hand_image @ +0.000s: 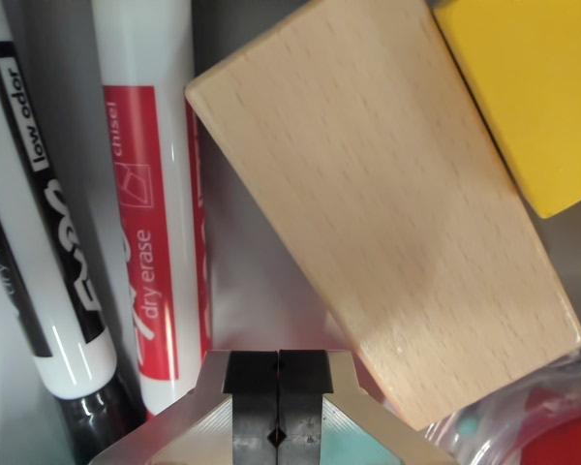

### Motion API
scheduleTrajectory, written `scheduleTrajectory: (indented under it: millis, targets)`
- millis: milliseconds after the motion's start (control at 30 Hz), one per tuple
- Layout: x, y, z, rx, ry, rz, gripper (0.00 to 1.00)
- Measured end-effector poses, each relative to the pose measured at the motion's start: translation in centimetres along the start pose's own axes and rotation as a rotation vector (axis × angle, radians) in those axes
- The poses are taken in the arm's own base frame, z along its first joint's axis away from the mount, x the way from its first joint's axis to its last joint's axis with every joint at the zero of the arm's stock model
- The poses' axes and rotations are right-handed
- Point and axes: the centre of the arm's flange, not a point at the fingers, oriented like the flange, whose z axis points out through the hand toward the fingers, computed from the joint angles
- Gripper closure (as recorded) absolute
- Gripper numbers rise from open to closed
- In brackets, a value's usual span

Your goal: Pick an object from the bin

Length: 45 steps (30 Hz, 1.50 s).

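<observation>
Only the wrist view is given, very close to the bin's contents. My gripper sits at the bottom centre with its two black pads pressed together and nothing between them. A plain wooden block lies diagonally just above and to the right of the fingertips. To the wrist view's left stand a red-labelled dry erase marker and a black-labelled dry erase marker, side by side. A yellow block fills the top right corner, right beside the wooden block's edge.
A clear plastic piece with a red part shows at the bottom right corner. The grey bin floor is visible in the narrow gap between the red marker and the wooden block.
</observation>
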Motion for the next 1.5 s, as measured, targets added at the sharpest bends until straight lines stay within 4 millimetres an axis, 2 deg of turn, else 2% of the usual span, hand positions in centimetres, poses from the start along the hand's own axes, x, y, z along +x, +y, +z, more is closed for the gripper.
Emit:
scheduleTrajectory:
  millis: [367,667,1500]
  targets:
    - [0.0,-0.1,-2.8,0.000,-0.005,0.001,1.00]
    - [0.0,-0.1,-5.9,-0.001,-0.006,0.002,1.00]
    - [0.2,0.0,-16.0,-0.003,-0.004,0.003,1.00]
